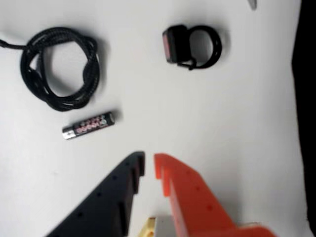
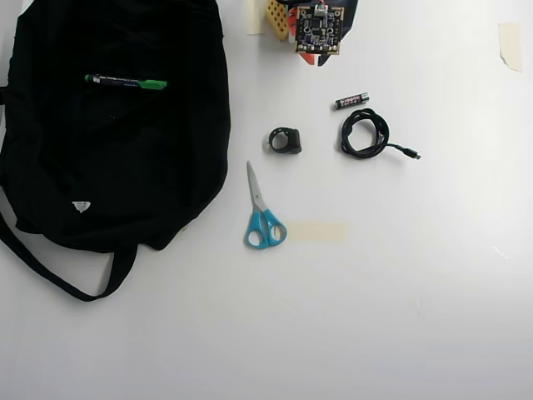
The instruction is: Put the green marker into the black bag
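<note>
In the overhead view the green marker [image 2: 125, 82] lies flat on top of the black bag [image 2: 108, 158], near the bag's upper part, with its green cap pointing right. The bag fills the left of the table; in the wrist view only its dark edge [image 1: 307, 98] shows at the right. My gripper [image 1: 149, 163], with one black and one orange finger, is shut with nothing between the tips. It hovers over bare white table, far from the marker. From overhead the arm's circuit board [image 2: 318, 32] and the finger tips show, at the top centre.
A small battery [image 1: 89, 125] [image 2: 351, 101] and a coiled black cable [image 1: 59, 69] [image 2: 364, 133] lie just ahead of the gripper. A black ring-shaped strap [image 1: 192, 45] [image 2: 285, 140] sits nearby. Blue-handled scissors [image 2: 262, 212] and a tape strip [image 2: 316, 232] lie mid-table.
</note>
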Controlling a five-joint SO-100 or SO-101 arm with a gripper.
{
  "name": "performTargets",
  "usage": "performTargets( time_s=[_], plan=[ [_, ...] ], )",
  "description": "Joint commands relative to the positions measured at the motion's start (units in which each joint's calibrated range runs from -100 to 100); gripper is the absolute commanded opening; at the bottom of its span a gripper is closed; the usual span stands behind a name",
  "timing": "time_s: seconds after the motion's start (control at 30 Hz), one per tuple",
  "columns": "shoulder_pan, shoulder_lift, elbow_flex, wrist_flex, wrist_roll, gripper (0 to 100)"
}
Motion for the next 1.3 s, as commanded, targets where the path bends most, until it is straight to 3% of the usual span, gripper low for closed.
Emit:
performTargets(
  time_s=[0.0,0.27,0.53,0.83,1.27],
  plan=[
    [-0.26,-6.25,7.94,-5.27,0.24,2],
    [-0.71,-11.39,12.07,-9.23,0.34,2],
    [-3.48,-12.06,17.19,-19.65,0.29,2],
    [-3.48,-23.09,35.43,-31.88,0.34,2],
    [-2.73,-35.87,48.37,-32.66,2.44,2]
  ],
)
